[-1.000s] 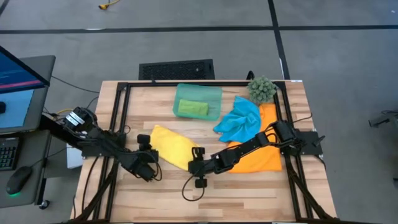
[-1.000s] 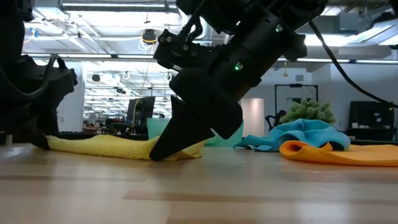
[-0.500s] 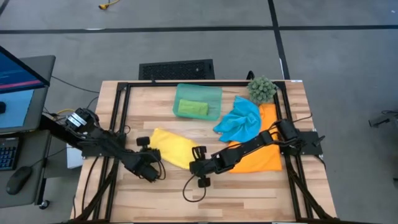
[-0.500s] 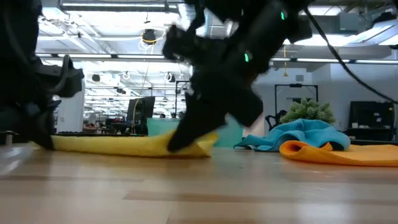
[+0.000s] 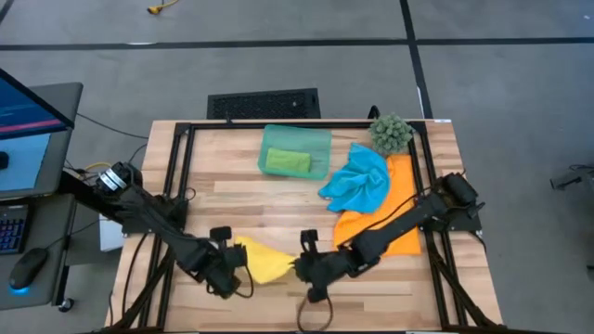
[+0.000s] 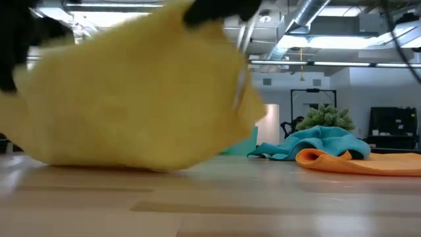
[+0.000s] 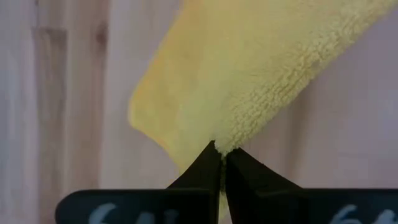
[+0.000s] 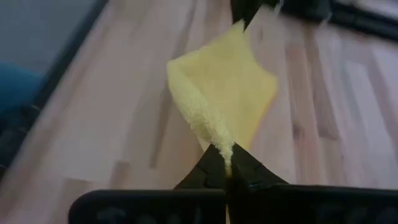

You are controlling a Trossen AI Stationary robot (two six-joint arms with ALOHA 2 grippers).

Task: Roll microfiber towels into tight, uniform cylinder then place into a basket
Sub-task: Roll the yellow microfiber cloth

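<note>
The yellow towel (image 5: 264, 263) hangs between my two grippers near the table's front edge; in the low view the yellow towel (image 6: 131, 92) fills the left half. My left gripper (image 5: 232, 271) is shut on its left end and my right gripper (image 5: 304, 267) on its right end. The teal basket (image 5: 295, 151) stands at the far middle with a rolled green towel (image 5: 288, 160) lying in it. A blue towel (image 5: 357, 181) lies crumpled over one end of the flat orange towel (image 5: 385, 227) at the right. My left gripper pinches an edge of the yellow towel (image 7: 225, 140) between its two fingertips (image 7: 208, 168), coming steeply from above. The cloth spreads away from the tips and is raised off the table there. My right gripper pinches a corner of the towel (image 8: 217, 143) at its fingertips (image 8: 245, 171), slanting down from the right. The cloth runs from there across to the other gripper and sags between them; whether the sag touches the table I cannot tell.
A spiky green plant ball (image 5: 391, 133) stands at the far right corner. A black frame (image 5: 181, 176) runs around the tabletop. Bare wood (image 5: 241, 195) lies between the basket and the grippers.
Both grippers have shut on the ends of the yellow towel, then gone up and toward the table's near edge. The towel, which lay flat on the wood, is lifted by its two ends and drawn nearer; it now hangs between them.
</note>
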